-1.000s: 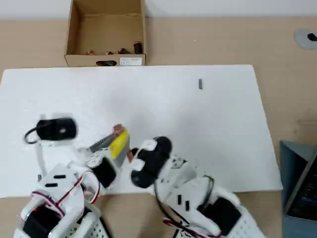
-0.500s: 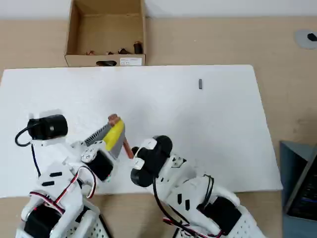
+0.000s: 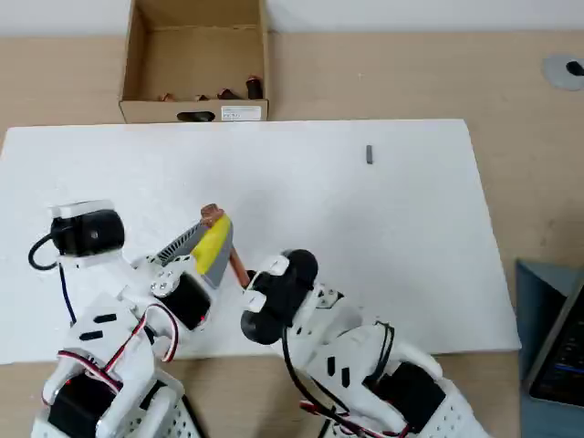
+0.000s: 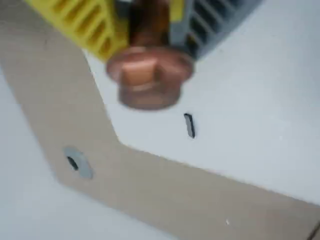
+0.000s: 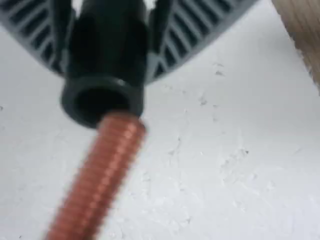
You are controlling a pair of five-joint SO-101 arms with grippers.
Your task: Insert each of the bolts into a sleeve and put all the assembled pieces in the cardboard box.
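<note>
On the cardboard box (image 3: pixel 151 111), an illegible label (image 3: pixel 241 113)

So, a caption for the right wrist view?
Right gripper holds a black sleeve; the copper bolt meets its mouth.

Mat (image 3: pixel 301 192) toward the cardboard box (image 3: pixel 155 111) lies open; one dark piece (image 3: pixel 370 154), a small flat strip, sits aside.

Bolts, sleeves, one loose dark piece (image 3: pixel 369 154), one cardboard box (image 3: pixel 146 111).
</note>
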